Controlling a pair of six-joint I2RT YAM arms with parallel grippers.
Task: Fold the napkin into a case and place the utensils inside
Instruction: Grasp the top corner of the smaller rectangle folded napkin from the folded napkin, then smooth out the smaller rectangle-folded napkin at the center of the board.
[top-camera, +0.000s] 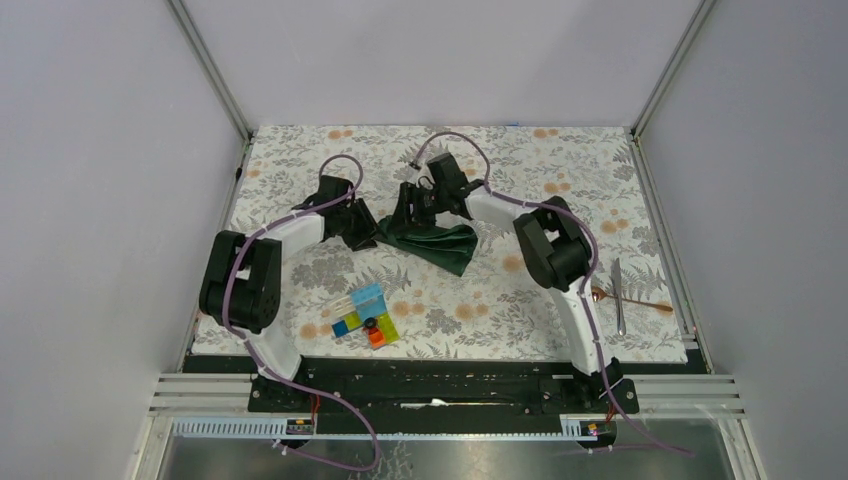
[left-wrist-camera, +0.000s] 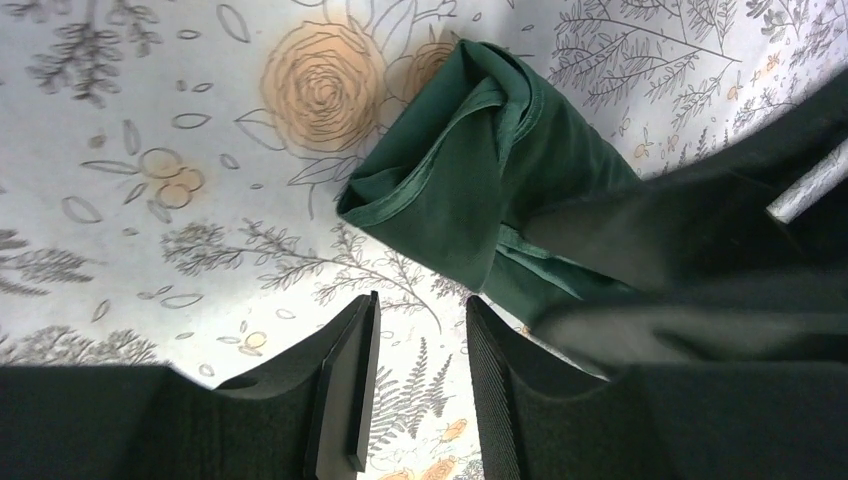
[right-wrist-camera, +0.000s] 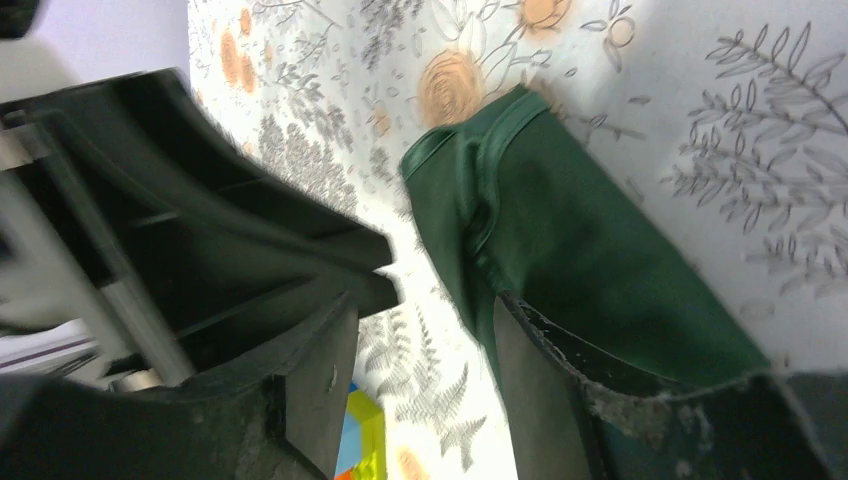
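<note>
The dark green napkin (top-camera: 440, 244) lies folded and bunched at the table's middle, also in the left wrist view (left-wrist-camera: 470, 180) and the right wrist view (right-wrist-camera: 570, 230). My left gripper (top-camera: 368, 230) sits just left of it, jaws open and empty (left-wrist-camera: 418, 310). My right gripper (top-camera: 412, 212) is at the napkin's far left edge, jaws open with nothing between them (right-wrist-camera: 425, 340), one finger over the cloth. The copper spoon (top-camera: 630, 300) and the silver utensil (top-camera: 618, 296) lie at the right edge of the table.
A cluster of colourful plastic blocks (top-camera: 366, 316) sits near the front, left of centre, and shows between the right jaws (right-wrist-camera: 360, 440). The floral table covering (top-camera: 560, 170) spans the table. Grey walls enclose three sides.
</note>
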